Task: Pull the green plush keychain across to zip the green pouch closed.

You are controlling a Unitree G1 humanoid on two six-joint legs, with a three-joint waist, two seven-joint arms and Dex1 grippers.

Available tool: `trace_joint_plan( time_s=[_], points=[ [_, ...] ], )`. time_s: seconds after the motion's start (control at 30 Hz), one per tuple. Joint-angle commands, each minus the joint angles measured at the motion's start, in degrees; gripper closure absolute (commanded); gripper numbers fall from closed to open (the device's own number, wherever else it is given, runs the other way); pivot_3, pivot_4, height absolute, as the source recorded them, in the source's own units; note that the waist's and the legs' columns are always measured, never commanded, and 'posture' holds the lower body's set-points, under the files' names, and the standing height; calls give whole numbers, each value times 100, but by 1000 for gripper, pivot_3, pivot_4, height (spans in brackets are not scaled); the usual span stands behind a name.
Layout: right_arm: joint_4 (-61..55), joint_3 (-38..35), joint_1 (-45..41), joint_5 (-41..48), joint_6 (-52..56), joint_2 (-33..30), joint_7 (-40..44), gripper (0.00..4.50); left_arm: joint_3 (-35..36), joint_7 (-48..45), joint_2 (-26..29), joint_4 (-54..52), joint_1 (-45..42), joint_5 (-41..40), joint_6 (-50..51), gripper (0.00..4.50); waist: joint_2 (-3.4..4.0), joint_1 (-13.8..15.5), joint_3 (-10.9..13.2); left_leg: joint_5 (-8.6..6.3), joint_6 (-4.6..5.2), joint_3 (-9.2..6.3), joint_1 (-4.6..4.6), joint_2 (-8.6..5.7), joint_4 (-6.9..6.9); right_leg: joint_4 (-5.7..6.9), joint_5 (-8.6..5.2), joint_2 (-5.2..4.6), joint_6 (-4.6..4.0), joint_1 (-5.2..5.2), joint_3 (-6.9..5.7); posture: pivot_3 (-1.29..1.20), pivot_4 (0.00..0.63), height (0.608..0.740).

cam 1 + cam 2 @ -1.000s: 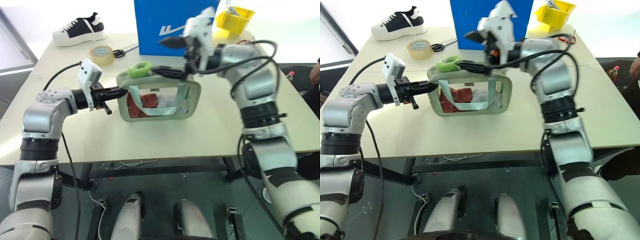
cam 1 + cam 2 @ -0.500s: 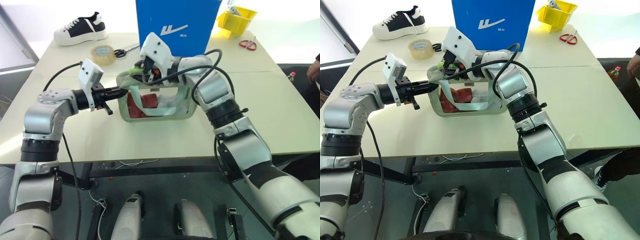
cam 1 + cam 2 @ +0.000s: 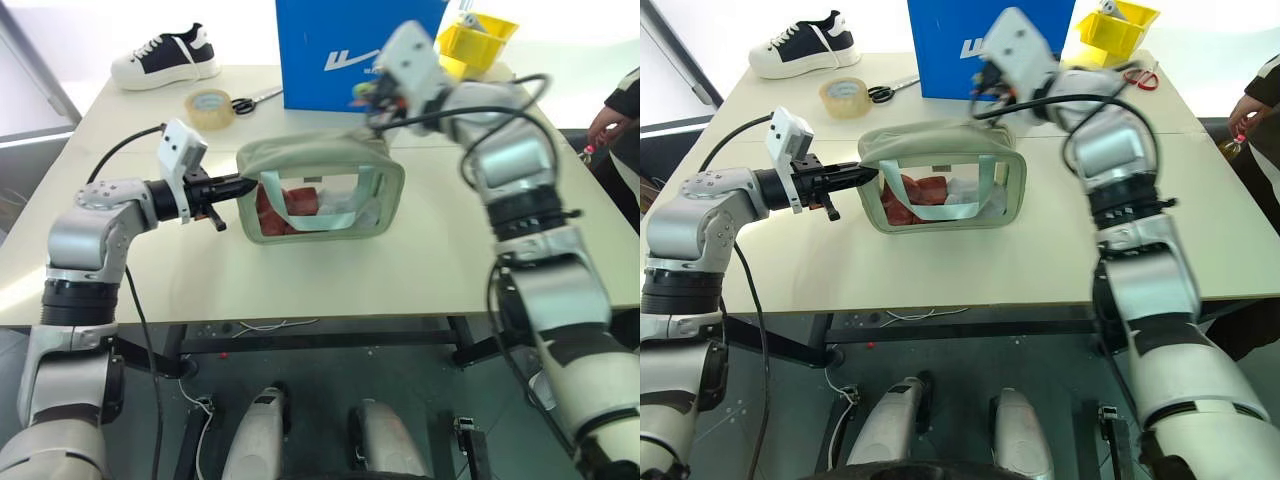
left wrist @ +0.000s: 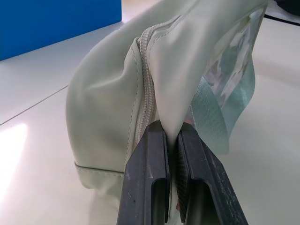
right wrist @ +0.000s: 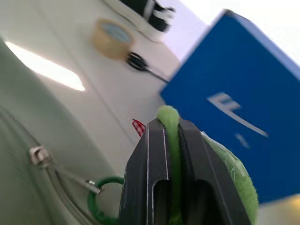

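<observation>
From the head views, the green pouch is seen standing upright on the counter, its long axis running left to right and its clear window facing the near edge. Its left end is pinched by the left gripper. Above its far right corner the right gripper is seen, blurred, before the blue box. A shoe, a tape roll and a yellow bin are set farther back.

In the left wrist view, the fingers are closed on a fold of pouch fabric beside the zipper.

In the right wrist view, the green plush keychain is clamped between the closed fingers; a green ring links it to the zipper pull.
</observation>
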Motion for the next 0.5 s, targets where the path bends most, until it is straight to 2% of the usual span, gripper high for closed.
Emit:
trace_joint_plan(
  time_s=[0.03, 0.13, 0.23, 0.37, 0.5],
  points=[
    [-512, -352, 409, -235, 158, -445, -462, 4459, 147, -34, 109, -70, -94, -19, -91, 4500, 0, -25, 0, 0, 0, 2, 1, 0, -3, -1, 0, 0, 0, 1, 1, 0, 150, 740],
    [-656, -630, 915, -276, 369, -639, -908, 4459, 107, -69, 87, 60, -171, 20, -144, 4500, 2, -76, 1, 1, 1, 6, 1, 3, -4, 8, 0, 3, -1, -7, 5, 0, 150, 740],
    [-709, -816, 1422, -212, 472, -493, -1375, 4459, 47, -129, 56, 150, -253, 47, -184, 4500, 3, -89, 2, 1, 2, 6, 1, 3, -6, 9, 0, 4, -1, -8, 6, 0, 150, 740],
    [-760, -839, 2168, 111, 663, 257, -1660, 4459, -56, -209, 30, 340, -407, 92, -281, 4500, -5, -115, -3, 1, 2, 3, 4, 3, -3, 7, 0, 5, 0, 2, 4, 0, 150, 740],
    [-785, -808, 2415, 361, 861, 982, -1808, 4459, -84, -258, 34, 434, -508, 117, -303, 4500, -2, -179, -2, 3, 3, 2, 6, 2, 1, 17, 0, 6, 0, 1, 4, 0, 150, 740]
  ],
)
